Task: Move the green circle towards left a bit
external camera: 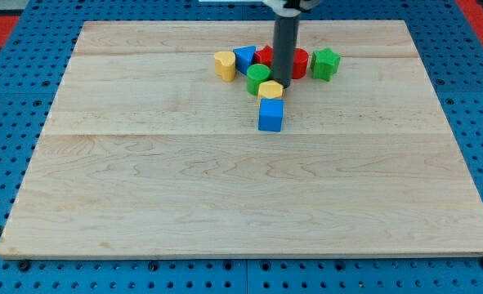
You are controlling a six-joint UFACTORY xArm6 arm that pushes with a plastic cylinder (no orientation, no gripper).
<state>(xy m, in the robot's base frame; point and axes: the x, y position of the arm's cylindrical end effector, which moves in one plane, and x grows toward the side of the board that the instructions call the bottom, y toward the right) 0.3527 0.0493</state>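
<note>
The green circle point(257, 77) sits in a tight cluster near the view's top centre of the wooden board. My tip point(281, 84) stands just right of the green circle, close above the small yellow block point(270, 90). The rod partly hides a red block point(298, 63) behind it. A yellow block point(225, 64) and a blue block point(244, 58) lie to the upper left of the green circle. A green star point(325, 63) is at the cluster's right end. A blue cube point(270, 115) lies just below the small yellow block.
The wooden board point(143, 188) lies on a blue perforated base point(4, 163). All blocks are bunched near the view's top centre.
</note>
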